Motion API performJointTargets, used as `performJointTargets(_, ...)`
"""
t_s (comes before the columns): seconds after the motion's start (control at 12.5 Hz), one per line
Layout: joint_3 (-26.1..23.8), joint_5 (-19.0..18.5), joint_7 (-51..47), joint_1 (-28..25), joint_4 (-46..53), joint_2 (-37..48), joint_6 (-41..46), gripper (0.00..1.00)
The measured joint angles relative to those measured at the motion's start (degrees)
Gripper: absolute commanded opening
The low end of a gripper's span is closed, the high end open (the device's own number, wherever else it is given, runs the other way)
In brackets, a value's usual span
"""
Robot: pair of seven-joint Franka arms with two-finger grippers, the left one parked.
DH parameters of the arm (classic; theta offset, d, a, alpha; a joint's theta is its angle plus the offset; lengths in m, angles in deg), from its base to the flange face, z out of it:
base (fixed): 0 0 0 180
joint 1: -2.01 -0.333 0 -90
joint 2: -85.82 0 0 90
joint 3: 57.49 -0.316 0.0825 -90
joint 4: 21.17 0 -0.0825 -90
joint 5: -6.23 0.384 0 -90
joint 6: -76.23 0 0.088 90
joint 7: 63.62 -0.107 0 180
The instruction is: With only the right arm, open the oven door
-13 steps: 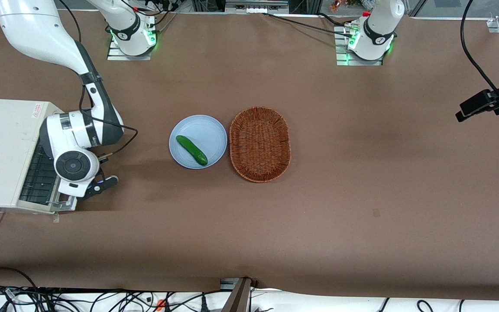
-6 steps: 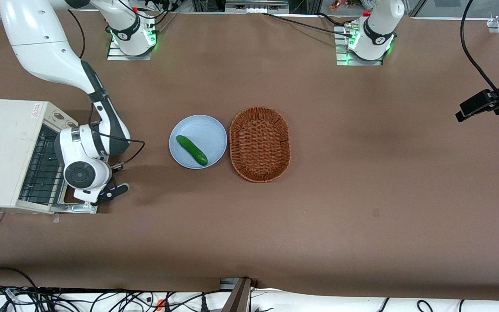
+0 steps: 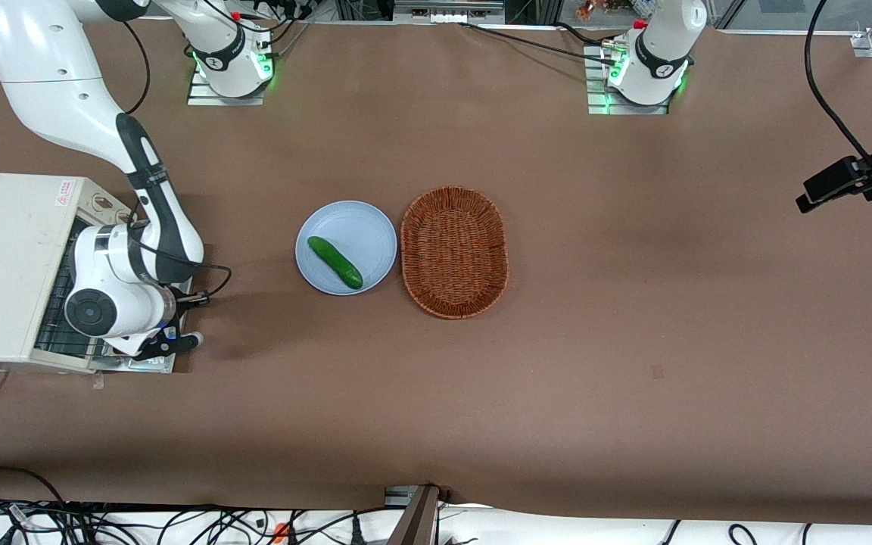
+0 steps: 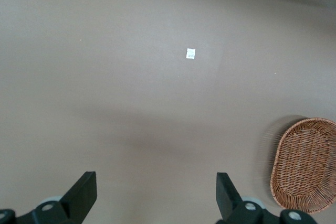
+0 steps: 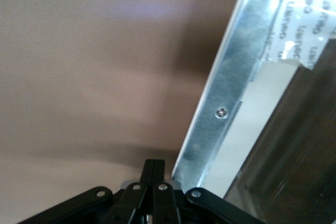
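— So where did we find the oven door point(image 3: 150, 362) relative to the end effector point(image 3: 167, 344)?

— Directly under it. The door lay dropped flat on the bench point(image 3: 557, 363) in front of the cream oven point(image 3: 8, 257), at the working arm's end. Our right arm point(image 3: 114, 291) covered most of it, and the end effector sat just above the door's outer edge, toward the corner farther from the front camera.

— And its long axis?

— That edge ran toward and away from the front camera. The wrist view showed the silver frame point(image 5: 231, 93) as a diagonal band, touching or just beside the fingers point(image 5: 154, 182), which were pressed together on nothing.

— How did it look?

— Bright metal rim, one screw point(image 5: 222, 112), dark glass inside. We judged it essentially open.

— Anything else?

— The plate point(image 3: 375, 227), cucumber point(image 3: 334, 262) and basket point(image 3: 454, 251) lay well away from the oven.
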Motion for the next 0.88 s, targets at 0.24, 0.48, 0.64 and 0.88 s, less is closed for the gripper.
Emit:
performJointTargets(0.24, 0.92, 3.69, -4.35, 0.11, -0.05, 0.0, 2.17, 0.0)
performJointTargets(0.48, 0.91, 5.66, -9.2, -0.18, -0.16, -0.01, 3.38, 0.0)
performJointTargets(0.64, 0.62, 6.8, -11.32, -1.06, -0.05, 0.14, 3.51, 0.0)
performJointTargets(0.88, 0.55, 8.38, -12.14, -2.53, 2.92, 0.94, 8.26, 0.07)
